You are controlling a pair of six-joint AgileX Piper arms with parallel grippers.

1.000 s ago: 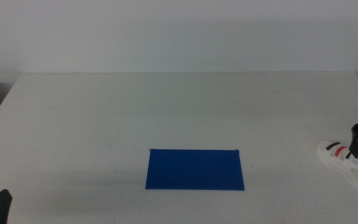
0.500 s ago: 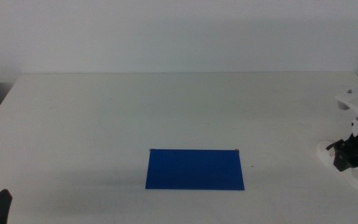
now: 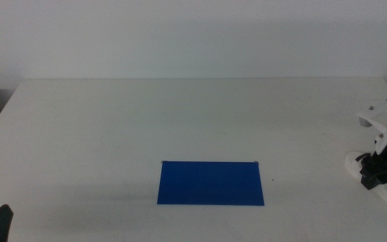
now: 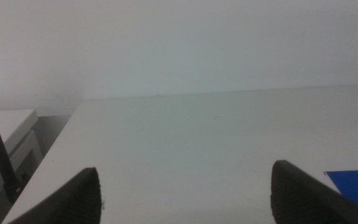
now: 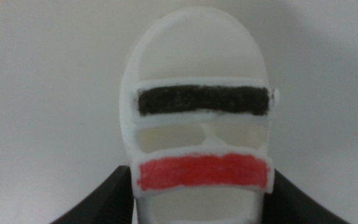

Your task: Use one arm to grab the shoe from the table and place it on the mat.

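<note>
At the middle view's right edge, the right gripper (image 3: 380,176) has its fingers closed on the shoe (image 5: 199,134); an off-centre grip could tip it short of the mat (image 3: 211,183).

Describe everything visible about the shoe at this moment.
The shoe is small and white with a thick sole, a rounded toe, a black strap and, behind it, a red strap. It looks like moulded plastic. It sits upright on the table near its right edge, well right of the mat. The right gripper is down over it, one dark jaw on each side, closed on it.
</note>
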